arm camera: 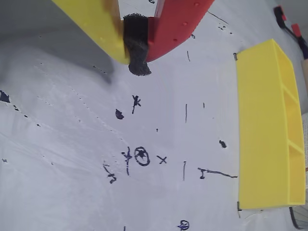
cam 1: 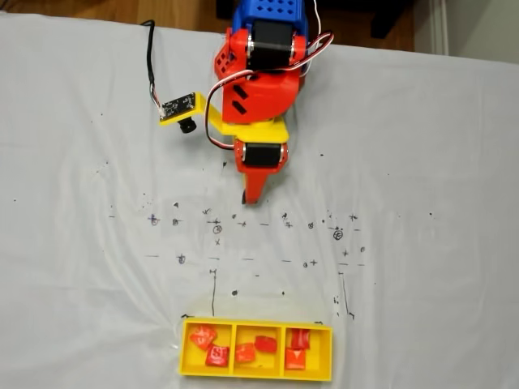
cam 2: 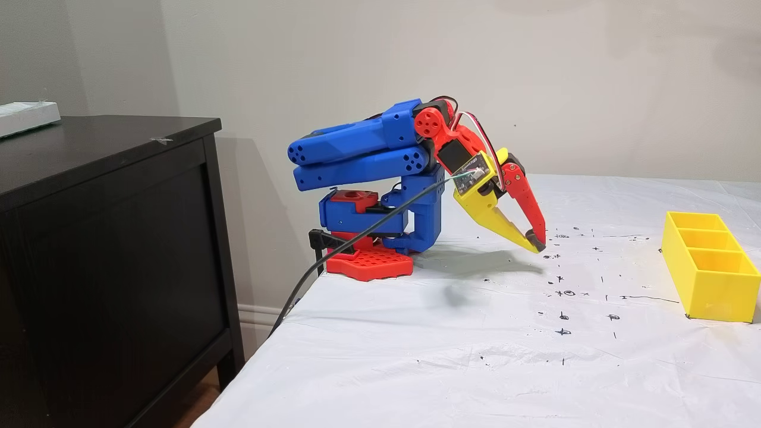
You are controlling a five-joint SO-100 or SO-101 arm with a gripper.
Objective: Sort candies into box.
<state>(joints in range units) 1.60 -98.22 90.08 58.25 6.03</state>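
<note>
So the yellow box (cam 1: 256, 350) is sitting at the near edge of the white table cover (cam 1: 81, 284) in the top-down fixed view, long axis running left to right across that picture, three square compartments in a row opening upward. All six candies (cam 1: 219, 355) are lying inside it, two per compartment: two orange-red ones on the left, two in the middle, two stacked front to back on the right. In the side-on fixed view the box (cam 2: 710, 261) is sitting well apart from the arm, its long axis running away from that camera. Further back, the arm (cam 2: 362, 151) is sitting folded over its base, with the gripper (cam 2: 537, 242) pointing down and forward, hovering just over the pen-marked cover. In the wrist view the gripper (arm camera: 137, 48) is pinched closed, black pads (arm camera: 134, 33) pressing together, nothing between them.
</note>
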